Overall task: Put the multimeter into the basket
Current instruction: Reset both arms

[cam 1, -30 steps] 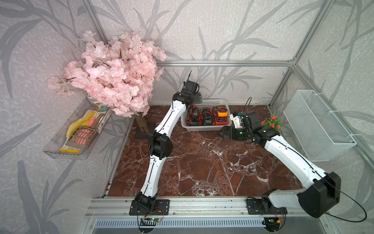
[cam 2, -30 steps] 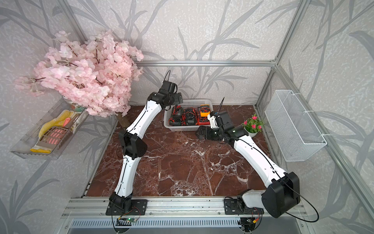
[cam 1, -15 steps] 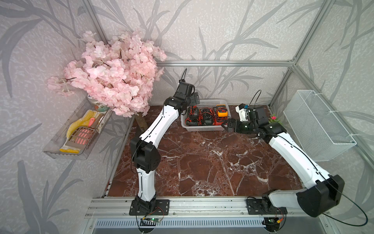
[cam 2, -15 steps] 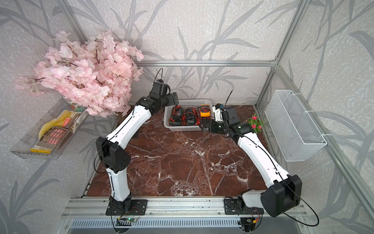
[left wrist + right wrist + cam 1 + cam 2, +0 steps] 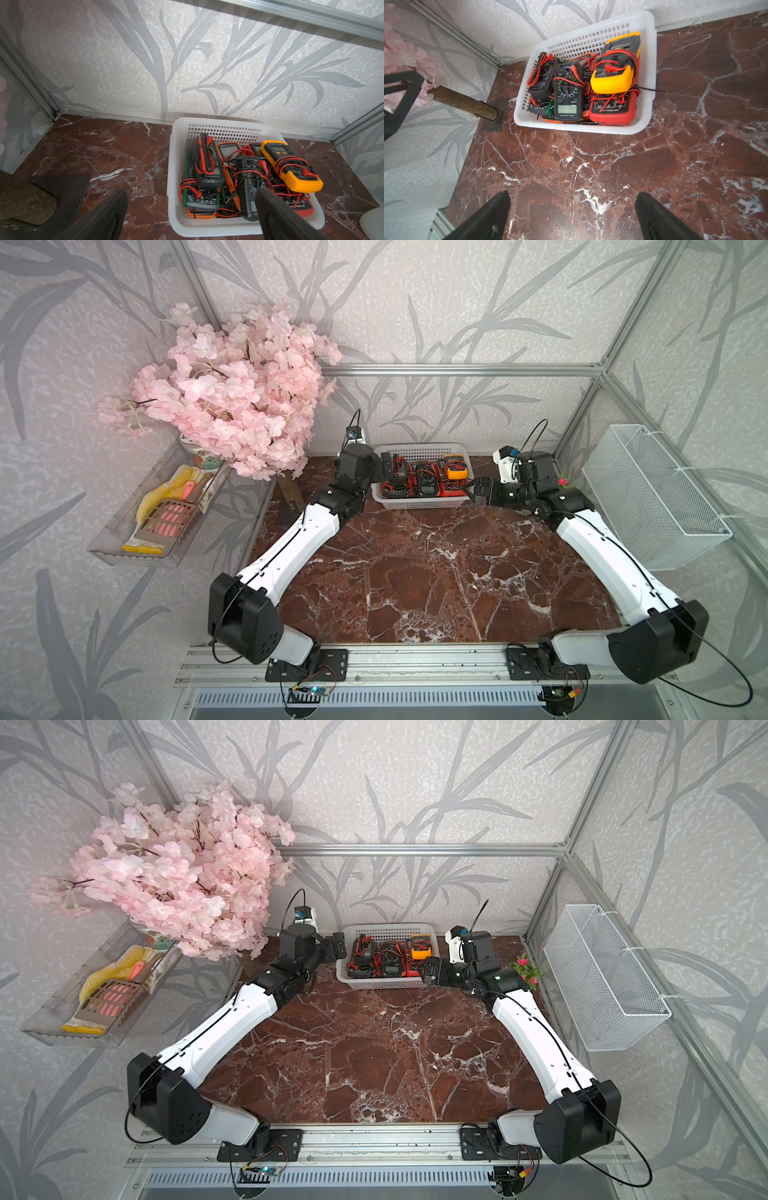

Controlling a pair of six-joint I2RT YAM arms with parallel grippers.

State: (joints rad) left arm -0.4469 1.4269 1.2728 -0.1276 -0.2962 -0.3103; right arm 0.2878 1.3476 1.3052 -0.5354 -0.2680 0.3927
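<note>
The white perforated basket [image 5: 419,504] [image 5: 382,984] [image 5: 171,166] [image 5: 571,127] stands at the back of the marble table. Several multimeters wrapped in red leads lie in it, among them a yellow multimeter [image 5: 454,461] [image 5: 420,947] [image 5: 295,174] [image 5: 612,81] on top at its right end. My left gripper [image 5: 379,467] [image 5: 334,946] [image 5: 192,191] hangs at the basket's left end, open and empty. My right gripper [image 5: 478,494] [image 5: 430,971] [image 5: 573,193] sits by the basket's right front corner, open, with only bare marble between its fingers.
A pink blossom tree [image 5: 232,393] rises from a dark base plate [image 5: 291,493] at the back left. A clear tray [image 5: 158,510] hangs on the left wall and a white wire-mesh basket [image 5: 648,493] on the right wall. A small potted flower [image 5: 525,969] stands behind my right wrist.
My left arm has folded back, its elbow swinging toward the front left, and its gripper has drawn back from over the basket's rear left. My right wrist has shifted slightly right and back. Both stayed open.
</note>
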